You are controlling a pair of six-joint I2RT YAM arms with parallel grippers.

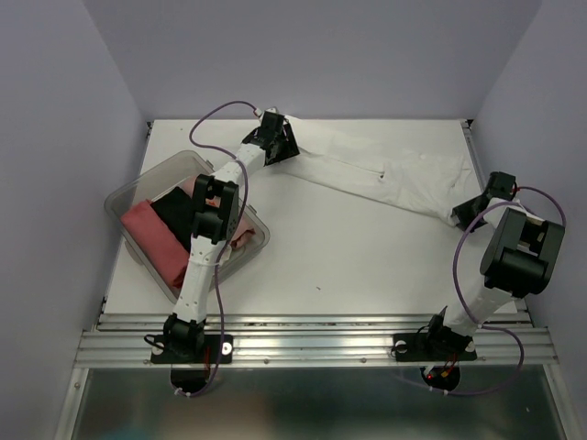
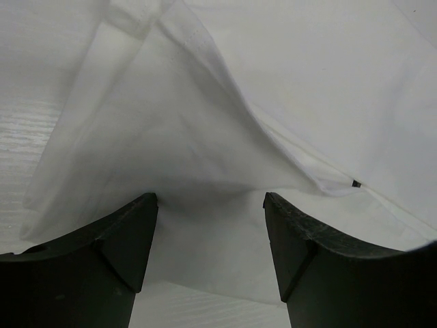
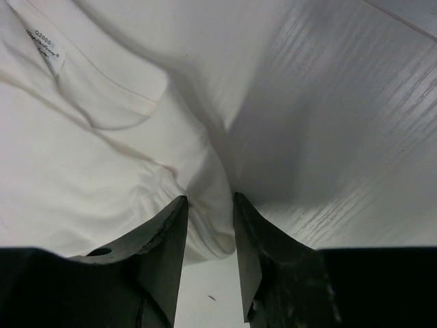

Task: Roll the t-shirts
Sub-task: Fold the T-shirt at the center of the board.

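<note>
White t-shirt [image 1: 385, 174]: lies on the surface [image 1: 348, 257], pulled into a long band from near the middle of the far edge down to the right edge.
Left fingers [image 2: 130, 232]: stand wide apart and hold nothing. They sit at the far-left end of the shirt.
Cloth at left fingers: a folded edge lies just past the tips. A flat layer of the shirt runs under the gap between them.
Right fingers [image 3: 167, 239]: set close together, with only a narrow gap. They are at the shirt's right end, near the surface's edge.
Cloth at right fingers: a bunched fold of the shirt runs into the gap at the tips. Whether it is firmly pinched I cannot tell.
Neck label [image 3: 46, 49]: small and printed, on the shirt up and to the left of the right fingers.
Tub [image 1: 124, 197]: clear plastic, at the left side of the surface, well apart from the white shirt's right end.
In the tub: a pink t-shirt [image 1: 151, 234] and a black t-shirt [image 1: 179, 211], partly hidden by the left arm.
</note>
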